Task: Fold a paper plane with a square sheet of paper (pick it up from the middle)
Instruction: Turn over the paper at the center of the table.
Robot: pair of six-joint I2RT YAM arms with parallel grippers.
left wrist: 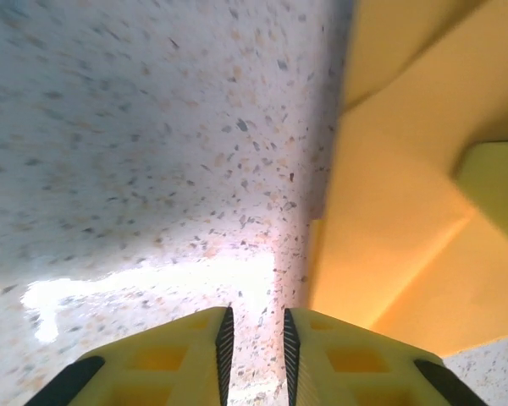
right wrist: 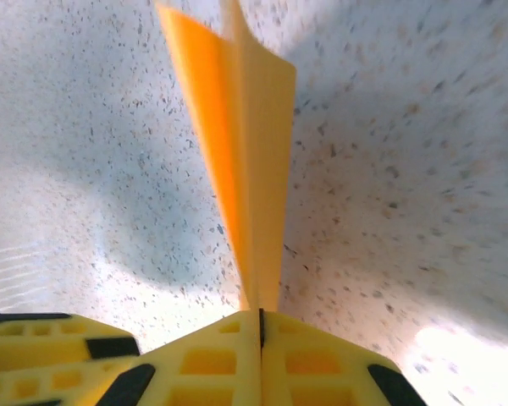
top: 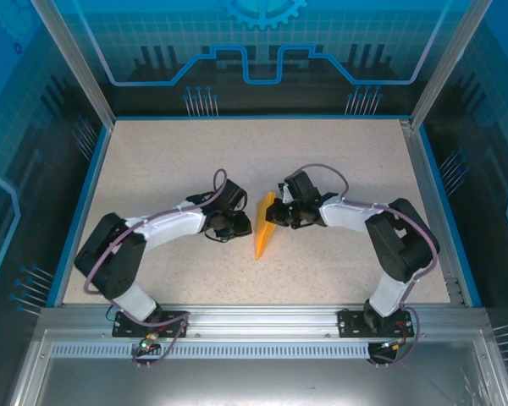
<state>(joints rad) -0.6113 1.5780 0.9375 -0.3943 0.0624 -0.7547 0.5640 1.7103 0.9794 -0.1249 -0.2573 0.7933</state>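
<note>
The orange paper plane (top: 264, 227) is a slim folded wedge in the middle of the table, its point toward the near edge. My right gripper (top: 280, 211) holds its far end, coming in from the right. In the right wrist view the jaws (right wrist: 261, 315) are pressed together on the folded paper (right wrist: 252, 161), which runs away from them. My left gripper (top: 240, 225) sits just left of the plane. In the left wrist view its jaws (left wrist: 254, 320) stand a narrow gap apart over bare table, with the orange paper (left wrist: 398, 220) close on the right, outside them.
The speckled tabletop (top: 152, 169) has a blue rim (top: 83, 194) and dark, blue-patterned walls round it. A metal rail (top: 262, 317) with both arm bases runs along the near edge. Both arms bend inward and meet at the centre.
</note>
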